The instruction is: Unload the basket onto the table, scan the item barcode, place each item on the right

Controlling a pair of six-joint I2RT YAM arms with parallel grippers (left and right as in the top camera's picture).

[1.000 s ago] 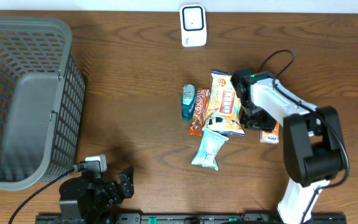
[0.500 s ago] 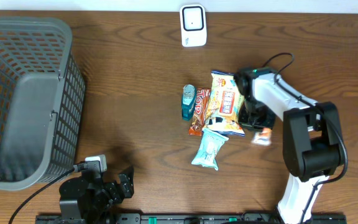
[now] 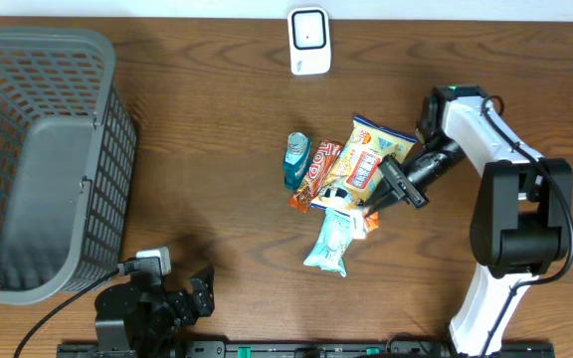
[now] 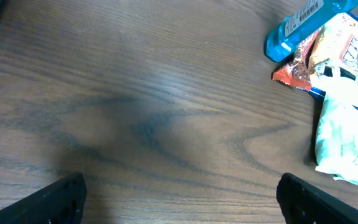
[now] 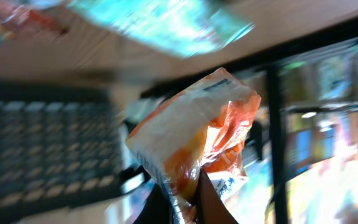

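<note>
Packet (image 5: 194, 134) in orange and white, small and crinkled, pinched by one edge in right gripper (image 3: 375, 206), jaws narrowed tight onto the wrapper. Hangs at the 4 o'clock edge of the snack pile, just beside the top of pale teal pouch (image 3: 328, 242). In the pile: yellow chip bag (image 3: 368, 161), red-brown bar (image 3: 313, 175), and blue packet (image 3: 296, 159) on the 9 o'clock side. At 12 o'clock of table (image 3: 217, 119), scanner (image 3: 308, 41), white, well apart from the pile. At 9 o'clock, grey basket (image 3: 38, 149). At 7 o'clock, left gripper (image 3: 199, 290), jaws wide, holding nothing.
</note>
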